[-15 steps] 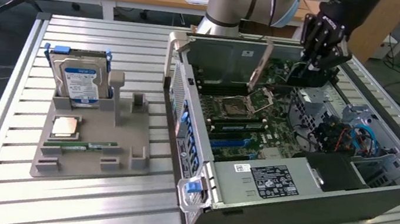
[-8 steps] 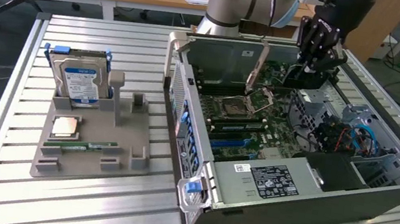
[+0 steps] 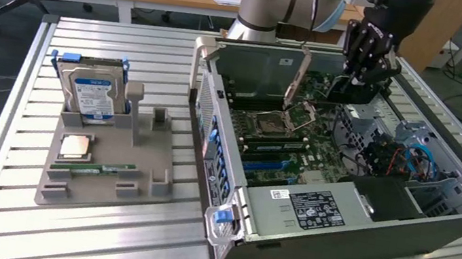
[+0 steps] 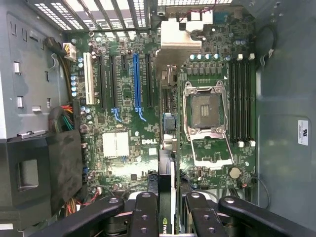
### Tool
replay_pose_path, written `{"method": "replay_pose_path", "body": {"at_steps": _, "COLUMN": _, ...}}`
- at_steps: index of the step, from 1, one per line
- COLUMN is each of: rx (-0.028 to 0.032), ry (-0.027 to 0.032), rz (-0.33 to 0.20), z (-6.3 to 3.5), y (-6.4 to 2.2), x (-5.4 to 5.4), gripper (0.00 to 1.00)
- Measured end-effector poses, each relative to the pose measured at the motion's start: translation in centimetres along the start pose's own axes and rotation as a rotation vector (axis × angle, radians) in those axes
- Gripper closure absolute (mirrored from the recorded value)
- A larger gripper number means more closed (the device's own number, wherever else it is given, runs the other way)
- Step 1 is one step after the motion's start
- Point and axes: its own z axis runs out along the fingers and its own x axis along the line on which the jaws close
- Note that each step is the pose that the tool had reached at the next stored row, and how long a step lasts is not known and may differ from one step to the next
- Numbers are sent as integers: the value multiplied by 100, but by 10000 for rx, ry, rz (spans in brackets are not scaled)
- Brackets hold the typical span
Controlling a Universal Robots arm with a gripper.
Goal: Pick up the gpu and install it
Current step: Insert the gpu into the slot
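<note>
Open grey metal PC tower [image 3: 360, 252] lies sideways by the slatted aluminium table's [image 3: 103, 248] edge on the exterior view's right; a grey plastic tray [image 3: 107, 166] near the opposite edge holds an upright silver hard drive [image 3: 93, 96].

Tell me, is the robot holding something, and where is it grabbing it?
Yes. The gripper pinches the gpu by the card's edge nearest the wrist, above the motherboard.

Gripper [image 4: 170, 205] fingers [image 4: 144, 212] clamp the gpu [image 4: 166, 173], seen edge-on, over the motherboard [image 4: 123, 128]. Card edge runs roughly parallel to the blue slot [image 4: 137, 81], lined up between that slot and the open CPU socket [image 4: 205, 111]. Memory slots [image 4: 242, 98] sit just beyond the socket. White slot [image 4: 89, 74] is nearby, beyond black slots.
</note>
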Motion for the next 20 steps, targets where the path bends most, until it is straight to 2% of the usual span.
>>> {"method": "replay_pose_path", "body": {"at_steps": 10, "rx": 0, "ry": 1, "rz": -2, "z": 63, "y": 31, "x": 16, "gripper": 74}}
{"method": "replay_pose_path", "body": {"at_steps": 15, "rx": 0, "ry": 1, "rz": -2, "z": 64, "y": 31, "x": 16, "gripper": 74}}
{"method": "replay_pose_path", "body": {"at_steps": 20, "rx": 4, "ry": -1, "rz": -9, "z": 77, "y": 68, "x": 19, "gripper": 74}}
